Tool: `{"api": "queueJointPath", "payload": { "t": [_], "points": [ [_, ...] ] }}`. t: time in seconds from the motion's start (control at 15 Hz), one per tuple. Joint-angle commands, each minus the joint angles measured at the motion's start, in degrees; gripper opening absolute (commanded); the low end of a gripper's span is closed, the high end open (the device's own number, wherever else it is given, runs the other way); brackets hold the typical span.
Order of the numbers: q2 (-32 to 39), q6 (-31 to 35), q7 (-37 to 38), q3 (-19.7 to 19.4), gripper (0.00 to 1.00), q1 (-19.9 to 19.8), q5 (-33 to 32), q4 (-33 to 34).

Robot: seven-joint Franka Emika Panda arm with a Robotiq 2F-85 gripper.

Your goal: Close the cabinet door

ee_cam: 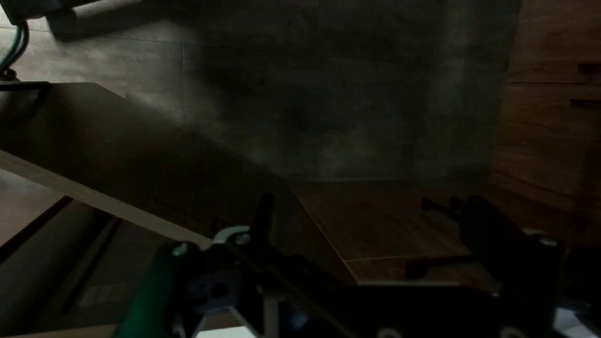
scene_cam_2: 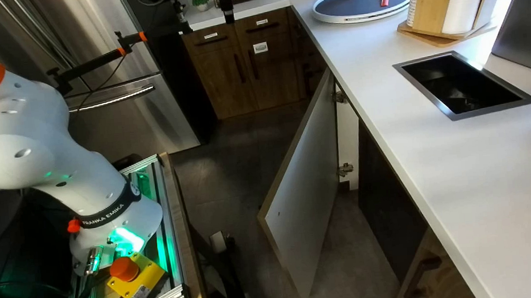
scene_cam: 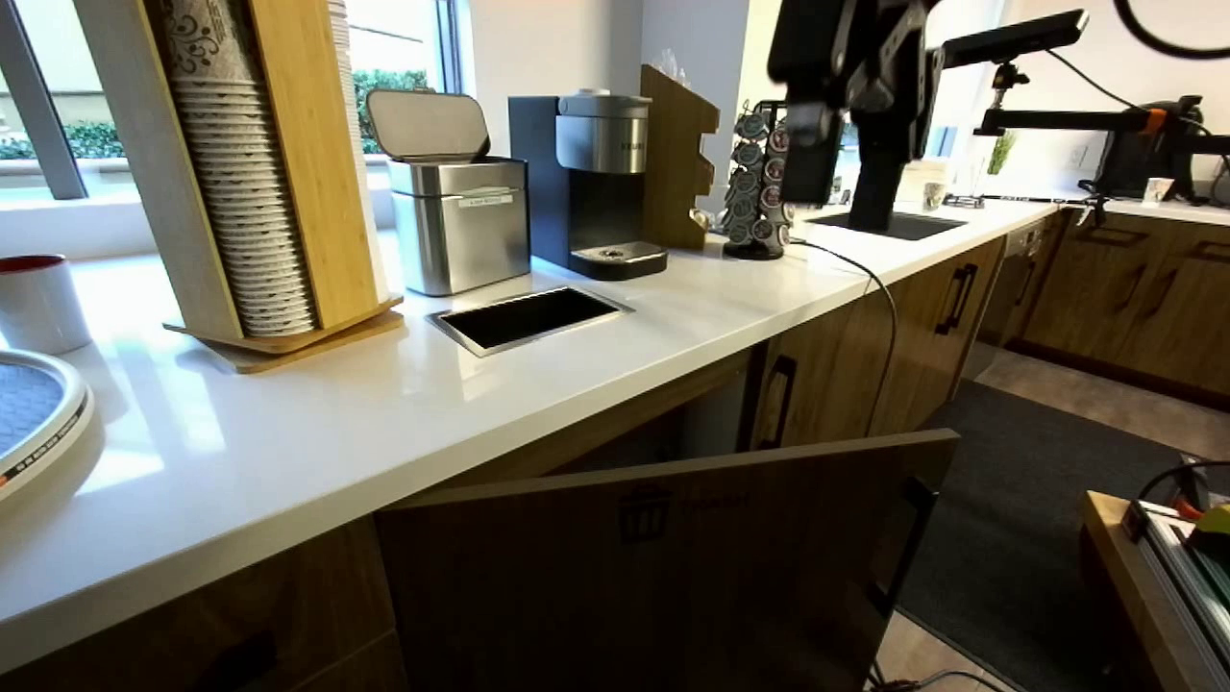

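The cabinet door (scene_cam: 663,577) stands open, lower than the gripper (ee_cam: 346,202) and apart from it.
It is swung out from below the white countertop (scene_cam: 317,423); in the wrist view, its dark outer face lies mostly left of the gripper, behind one of the fingers (ee_cam: 264,220). These are spread wide, with nothing seen held between them.

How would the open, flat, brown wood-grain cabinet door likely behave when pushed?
The cabinet door should stay stiff, being a flat panel with a thick edge. It will likely swing rather than tip, since silver metal hinges hold one side. Pushing near its dark bar handle, opposite the hinges, may take less effort.
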Motion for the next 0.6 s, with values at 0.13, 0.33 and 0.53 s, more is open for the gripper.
{"api": "queueJointPath", "payload": {
  "t": [0.13, 0.33, 0.53],
  "points": [
    [5.8, 11.8, 2.6, 0.2, 1.00, -0.1, 2.2, -7.6],
    [9.3, 18.9, 2.8, -0.2, 0.74, 0.0, 2.8, -11.3],
    [12.6, 25.2, 3.8, -0.8, 0.49, -0.1, 2.5, -14.5]
  ]
}}
